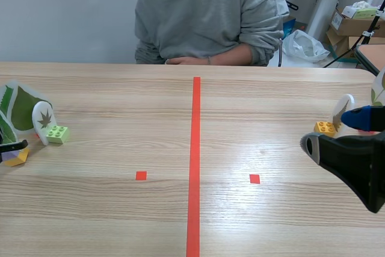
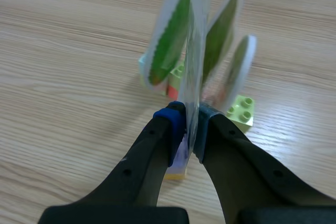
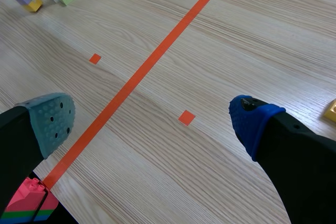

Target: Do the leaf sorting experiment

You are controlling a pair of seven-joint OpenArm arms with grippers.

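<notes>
Several laminated leaf cards stand on toy bricks at the table's left edge. My left gripper (image 2: 188, 124) is shut on one card (image 2: 195, 61), seen edge-on, which stands on a yellow brick (image 2: 176, 170). Just ahead of it are a long green leaf card (image 2: 168, 51) and a smaller card (image 2: 239, 72) on a light-green brick (image 2: 241, 111). In the scene view that brick (image 1: 57, 133) carries a dark maple-leaf card (image 1: 44, 118), and the left gripper (image 1: 18, 145) barely shows. My right gripper (image 1: 337, 139) hangs open over bare table (image 3: 152, 124), holding nothing.
A yellow brick (image 1: 325, 127) with a leaf card (image 1: 344, 109) stands at the right, beside my right gripper. A pink, green and blue brick (image 3: 31, 205) lies under its left finger. A person in a grey hoodie (image 1: 207, 16) sits across the table. Orange tape line (image 1: 196, 161) runs down the middle.
</notes>
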